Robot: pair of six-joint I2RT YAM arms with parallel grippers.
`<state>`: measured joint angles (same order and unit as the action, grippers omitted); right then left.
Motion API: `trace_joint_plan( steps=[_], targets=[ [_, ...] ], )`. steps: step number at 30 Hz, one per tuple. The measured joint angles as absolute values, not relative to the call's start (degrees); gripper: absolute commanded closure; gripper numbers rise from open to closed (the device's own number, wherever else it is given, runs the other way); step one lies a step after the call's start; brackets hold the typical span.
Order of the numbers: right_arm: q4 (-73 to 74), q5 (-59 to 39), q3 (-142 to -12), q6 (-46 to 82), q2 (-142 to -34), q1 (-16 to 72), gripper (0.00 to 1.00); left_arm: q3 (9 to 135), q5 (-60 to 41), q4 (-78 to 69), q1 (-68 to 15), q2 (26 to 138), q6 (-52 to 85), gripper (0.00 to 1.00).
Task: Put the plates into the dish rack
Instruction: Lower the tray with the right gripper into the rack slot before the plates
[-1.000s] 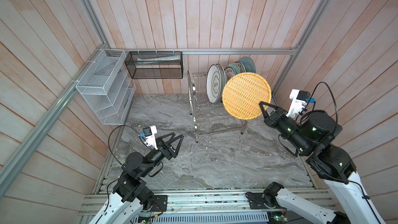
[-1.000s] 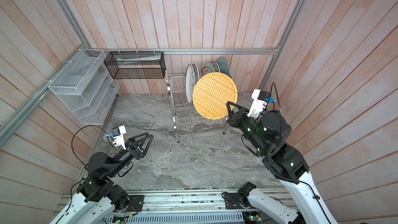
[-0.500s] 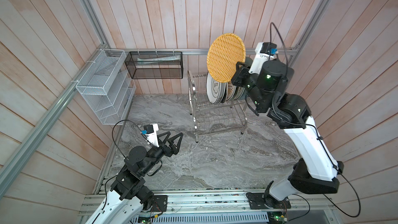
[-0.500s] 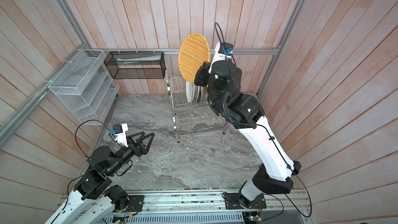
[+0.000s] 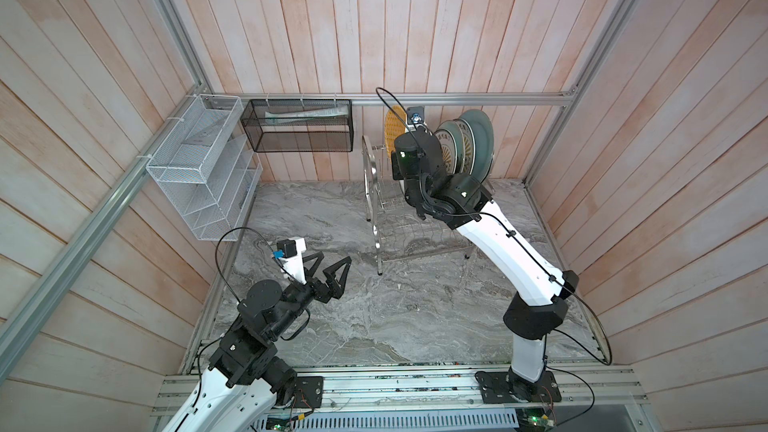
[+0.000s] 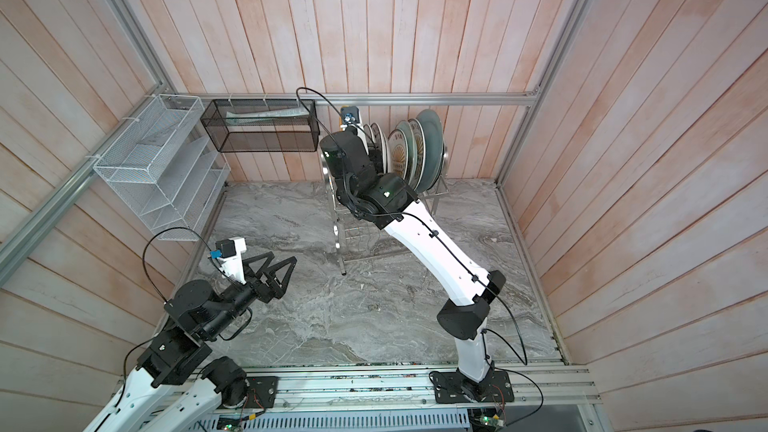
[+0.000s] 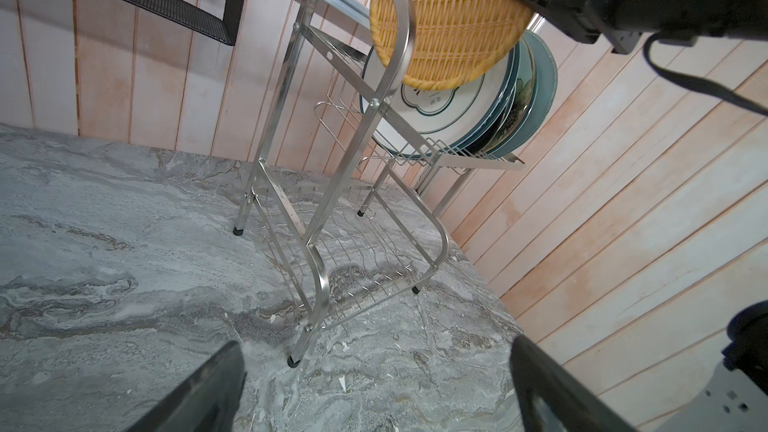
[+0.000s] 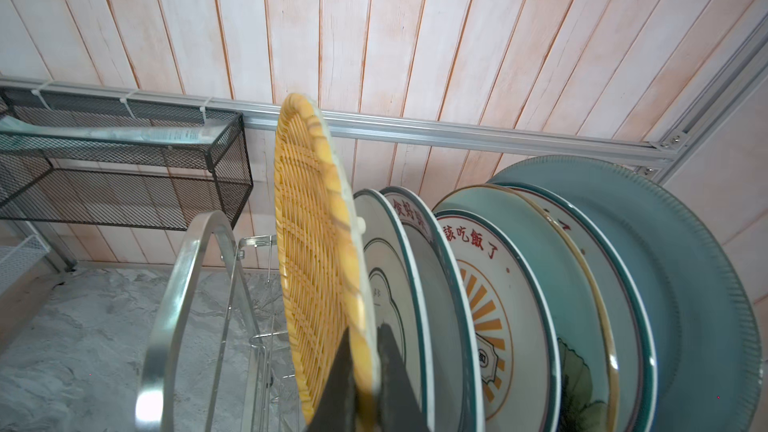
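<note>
Several racked plates (image 8: 511, 317) overlap, faces half-hidden; right hand (image 8: 365, 376) pinches woven plate (image 8: 311, 243); left hand (image 5: 333, 257) spread, empty.

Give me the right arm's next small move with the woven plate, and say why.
Probably lower it straight down. The right gripper is shut on the yellow woven round plate, held on edge above the upper tier of the shiny steel wire dish rack, beside the white green-rimmed lettered plate, where free prongs show.

a white mesh organiser (image 5: 199, 168) hangs beside a black mesh basket (image 5: 301, 126) above the grey marble tabletop (image 5: 374, 317).
</note>
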<state>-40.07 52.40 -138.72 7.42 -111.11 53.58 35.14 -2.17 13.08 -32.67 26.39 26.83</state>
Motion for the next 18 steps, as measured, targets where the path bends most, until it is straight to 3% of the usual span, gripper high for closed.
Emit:
trace_joint_plan(
  steps=[18],
  targets=[
    [-39.81,51.90,-133.25,7.29,-113.69,50.78,1.00,35.14,-2.74,13.28,-32.67,25.04,24.60,0.00]
  ],
)
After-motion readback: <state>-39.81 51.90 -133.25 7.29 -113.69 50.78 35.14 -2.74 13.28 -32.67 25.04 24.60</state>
